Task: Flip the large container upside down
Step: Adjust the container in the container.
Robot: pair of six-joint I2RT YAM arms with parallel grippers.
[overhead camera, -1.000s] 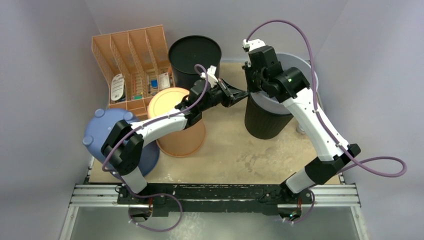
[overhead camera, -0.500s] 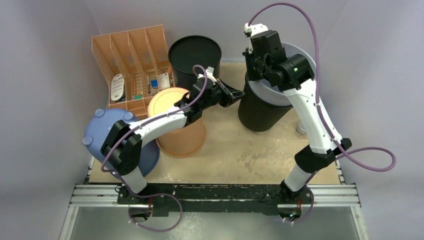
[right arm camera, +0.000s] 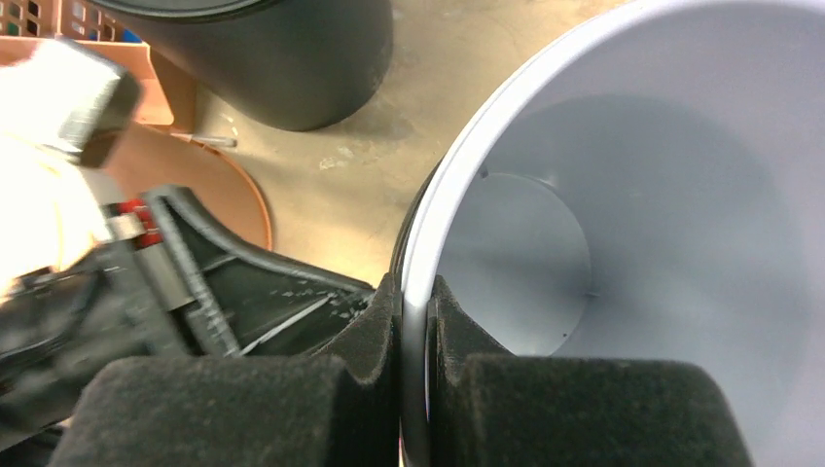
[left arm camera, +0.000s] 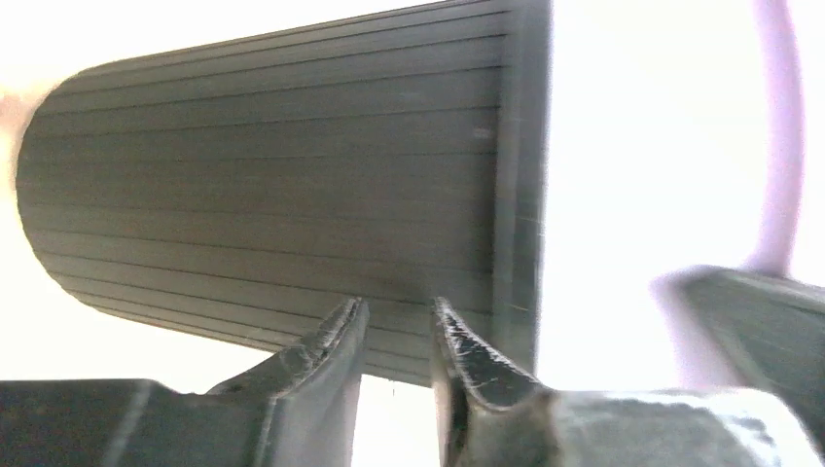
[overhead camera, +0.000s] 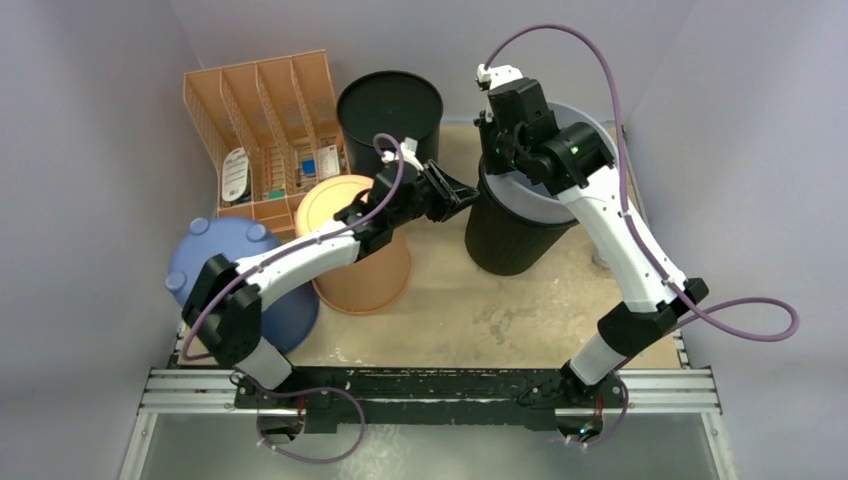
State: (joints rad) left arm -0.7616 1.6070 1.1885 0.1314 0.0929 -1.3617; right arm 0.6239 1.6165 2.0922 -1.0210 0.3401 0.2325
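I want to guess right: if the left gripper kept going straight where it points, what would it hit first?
Most likely the ribbed dark side of the large container, just ahead of the left gripper. The gap looks small, but depth is unclear.

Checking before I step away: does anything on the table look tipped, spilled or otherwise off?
The large black ribbed container is askew. It looks tilted rather than standing flat, with the right gripper clamped on its rim. Nothing appears spilled, and its grey inside looks empty.
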